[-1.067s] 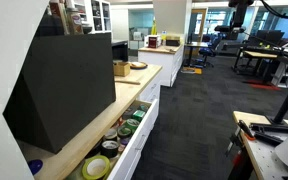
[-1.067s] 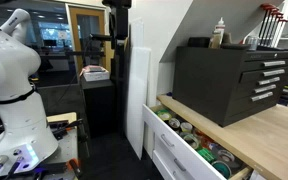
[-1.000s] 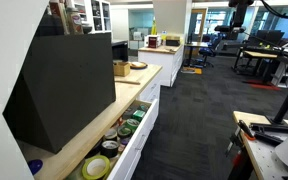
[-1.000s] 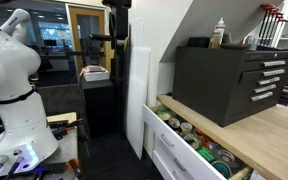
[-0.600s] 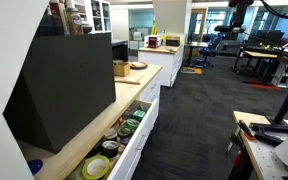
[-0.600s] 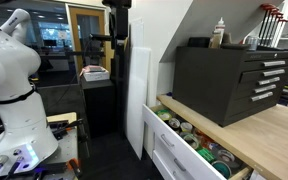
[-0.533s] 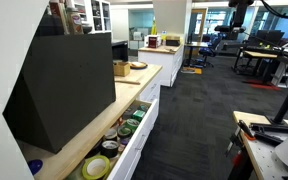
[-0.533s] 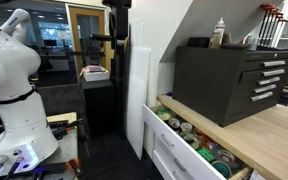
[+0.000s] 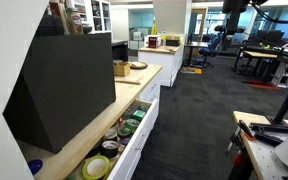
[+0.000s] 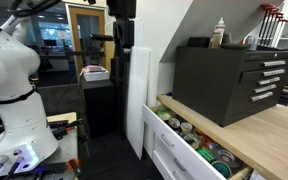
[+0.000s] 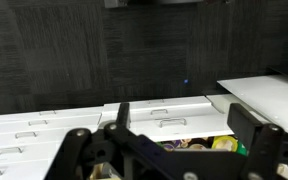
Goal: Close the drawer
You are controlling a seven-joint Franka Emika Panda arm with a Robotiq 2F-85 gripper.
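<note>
Clutter fills the white pulled-out drawer (image 10: 170,156) under the pale wooden counter (image 10: 267,130). The black robot gripper (image 11: 162,126) hangs well apart, fingers spread wide, holding nothing.

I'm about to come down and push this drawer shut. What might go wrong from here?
The contents fill the open drawer up to its rim. Anything standing proud may jam under the wooden countertop. The pincer is open and high above the drawer. In the wrist view several white drawer fronts look alike, so you might push the wrong one, or a finger might dip into the contents.
</note>
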